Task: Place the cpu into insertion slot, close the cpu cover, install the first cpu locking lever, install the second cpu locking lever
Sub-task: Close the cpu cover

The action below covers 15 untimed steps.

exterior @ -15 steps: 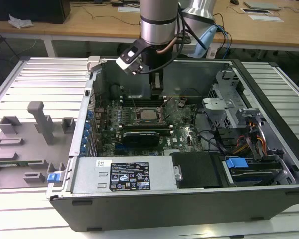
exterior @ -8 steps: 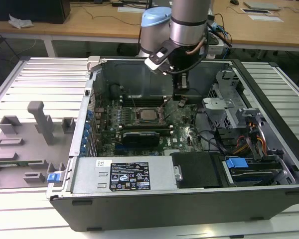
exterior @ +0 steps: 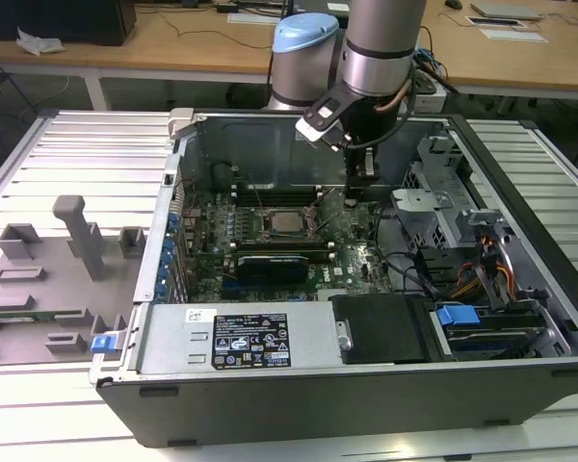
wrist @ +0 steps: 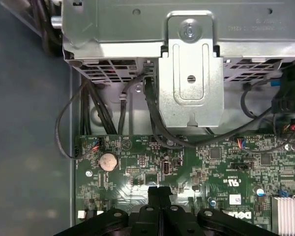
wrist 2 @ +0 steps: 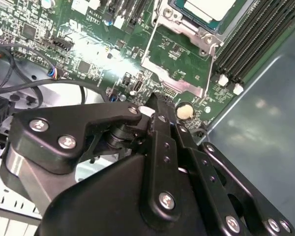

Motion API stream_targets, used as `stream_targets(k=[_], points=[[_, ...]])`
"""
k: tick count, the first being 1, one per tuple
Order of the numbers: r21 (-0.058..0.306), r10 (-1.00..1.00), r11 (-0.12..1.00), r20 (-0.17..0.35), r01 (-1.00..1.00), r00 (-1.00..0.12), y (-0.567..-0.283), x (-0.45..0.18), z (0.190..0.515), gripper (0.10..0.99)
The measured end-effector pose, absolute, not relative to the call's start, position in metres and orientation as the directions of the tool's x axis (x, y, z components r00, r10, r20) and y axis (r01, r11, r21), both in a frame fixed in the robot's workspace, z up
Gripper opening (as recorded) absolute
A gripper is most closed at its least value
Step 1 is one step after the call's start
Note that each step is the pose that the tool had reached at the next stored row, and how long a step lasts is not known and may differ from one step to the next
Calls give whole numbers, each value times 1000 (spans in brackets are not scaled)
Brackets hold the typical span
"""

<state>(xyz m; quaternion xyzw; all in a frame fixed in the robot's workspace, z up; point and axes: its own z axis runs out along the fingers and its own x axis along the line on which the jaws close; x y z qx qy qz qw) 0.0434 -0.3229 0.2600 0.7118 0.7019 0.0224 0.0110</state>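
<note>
Cpu (exterior: 289, 222) seated silvery face up in the insertion slot (wrist 2: 173, 15), set apart from the claw (exterior: 364, 176) toward the exterior view's left; cpu cover (wrist 2: 184, 32) open on the slot's side nearest the claw, green board showing through its window. Slot and chip sit on the motherboard (wrist: 196, 167), which lies inside the open computer case (exterior: 366, 395) with a grey metal drive bracket (wrist: 191, 73) and black cables (wrist: 69, 128). Claw clenched: fingertips (wrist: 154, 194) pressed together, nothing between them, poised over the board; contact with the board cannot be told. Nearest the tips, a round coin cell (wrist: 108, 161); farther out, the bracket and cables; long black memory slots (wrist 2: 255, 39) run beside the insertion slot. Outside the case, well away from the claw, a grey fixture tray (exterior: 58, 279). In the second wrist view the cpu is cut off at the picture's edge, and the claw's own body hides the board beneath it
</note>
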Motion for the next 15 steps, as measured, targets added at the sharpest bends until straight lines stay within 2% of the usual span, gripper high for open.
stream_targets(k=[8,11,13,15], points=[[31,1000,-14,13,999,14,-323,45,247,106],[-16,1000,-14,13,1000,15,-323,46,247,106],[-74,1000,-14,12,997,15,-323,47,247,106],[-78,1000,-14,12,997,15,-323,47,247,106]])
